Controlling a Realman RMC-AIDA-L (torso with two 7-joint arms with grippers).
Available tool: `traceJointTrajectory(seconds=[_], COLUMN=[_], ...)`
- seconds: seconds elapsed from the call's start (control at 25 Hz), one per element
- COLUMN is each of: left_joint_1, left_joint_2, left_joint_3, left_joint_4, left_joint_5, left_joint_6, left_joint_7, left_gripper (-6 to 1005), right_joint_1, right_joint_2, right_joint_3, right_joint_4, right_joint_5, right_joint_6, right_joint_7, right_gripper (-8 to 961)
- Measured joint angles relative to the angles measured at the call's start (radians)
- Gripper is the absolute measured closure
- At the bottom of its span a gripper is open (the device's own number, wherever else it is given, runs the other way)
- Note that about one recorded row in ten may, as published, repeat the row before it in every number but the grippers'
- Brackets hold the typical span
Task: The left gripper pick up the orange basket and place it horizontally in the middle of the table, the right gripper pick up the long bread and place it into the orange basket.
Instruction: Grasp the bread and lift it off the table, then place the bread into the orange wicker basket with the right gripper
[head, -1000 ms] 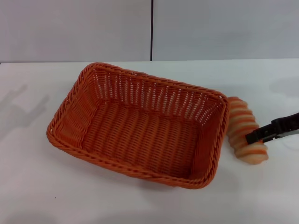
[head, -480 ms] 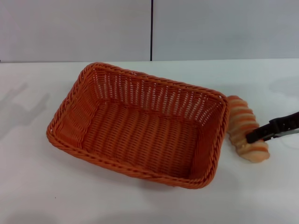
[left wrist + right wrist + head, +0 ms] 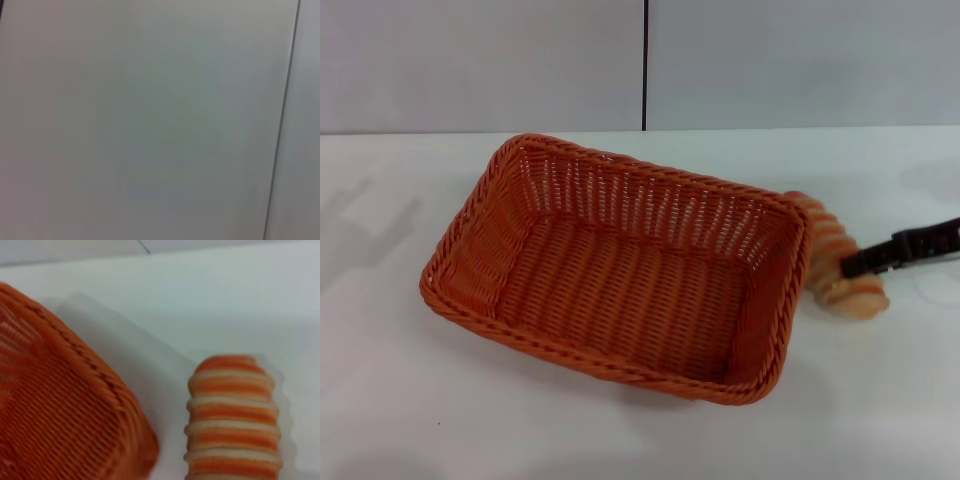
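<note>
Nearest me, the white bench (image 3: 440, 420) runs bare along the front. On it the orange basket (image 3: 620, 270) sits a bit askew, open side up, nothing in it. Just past its right end lies the long bread (image 3: 825, 240), right beside the braided rim. My right gripper (image 3: 855, 263) reaches in from the right, its dark jaws across the loaf near its front end; whether they have closed on it, I cannot tell. From my right wrist, bread (image 3: 232, 420) and basket corner (image 3: 75, 415) show a sliver of bench between them. My left wrist sees only blank wall (image 3: 150, 120); my left gripper appears nowhere.
</note>
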Motion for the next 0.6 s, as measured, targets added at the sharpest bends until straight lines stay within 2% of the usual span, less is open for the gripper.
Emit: traceJointTrajectory(seconds=[0.12,0.52,0.6], left_joint_1=[0.0,-0.001,-0.003], left_joint_2=[0.002,0.002,0.002], left_joint_3=[-0.009,-0.028,-0.038], left_joint_4=[0.0,0.0,0.002], left_joint_5=[0.0,0.0,0.0], left_joint_6=[-0.002,0.003,0.005], left_joint_7=[0.001,-0.006,-0.008], left_gripper=[193,194,194], right_joint_1=[-0.026,-0.164,-0.168], right_joint_2=[0.002,0.05,0.052], right_joint_3=[0.0,0.02,0.029], right_joint_4=[-0.067,-0.457,-0.481], right_joint_5=[0.043,0.049,0.051], right_joint_6=[-0.023,-0.073,-0.089], right_joint_7=[0.01,0.121,0.122], right_gripper=[539,643,660])
